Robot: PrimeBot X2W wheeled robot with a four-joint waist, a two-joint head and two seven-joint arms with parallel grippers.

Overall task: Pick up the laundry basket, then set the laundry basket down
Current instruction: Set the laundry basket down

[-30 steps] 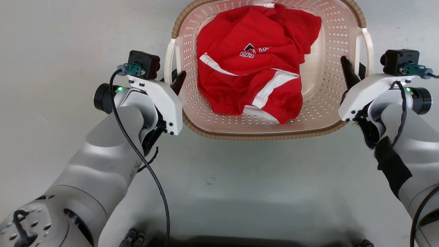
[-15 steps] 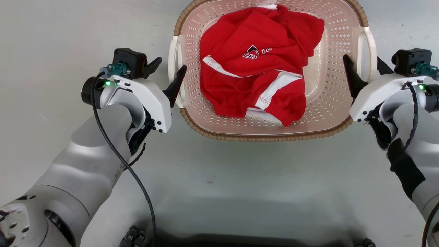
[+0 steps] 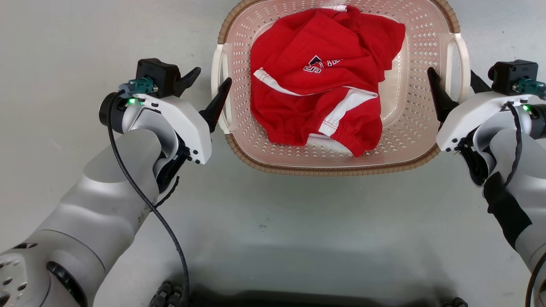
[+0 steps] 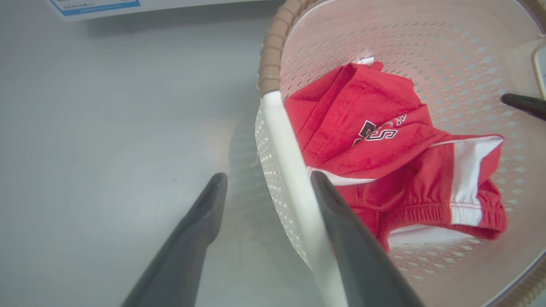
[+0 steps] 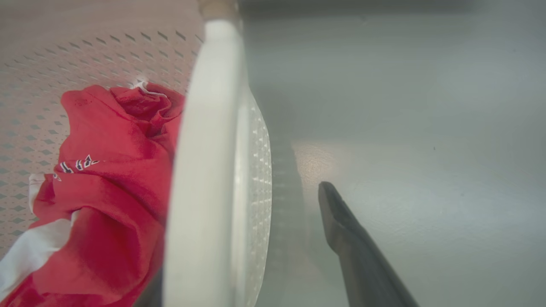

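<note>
The laundry basket (image 3: 337, 164), pale pink perforated plastic with a brown woven rim, sits on the grey floor with a red and white garment (image 3: 324, 85) inside. My left gripper (image 3: 210, 79) is open and straddles the white left handle (image 4: 277, 140), one finger (image 4: 341, 221) inside the basket and one finger (image 4: 200, 221) outside. My right gripper (image 3: 452, 74) is open around the white right handle (image 5: 209, 149). Its outer finger (image 5: 341, 230) stands clear of the basket wall, and its inner finger is mostly hidden behind the handle. Neither gripper squeezes a handle.
Bare grey floor (image 3: 64, 42) surrounds the basket on both sides and in front. A white sheet with a blue edge (image 4: 94, 4) lies beyond the basket's left side. My dark base (image 3: 298, 298) lines the bottom of the head view.
Both grippers have gone from shut on the basket's handles to wide open. The left arm has shifted slightly outward. The basket stays on the floor.
</note>
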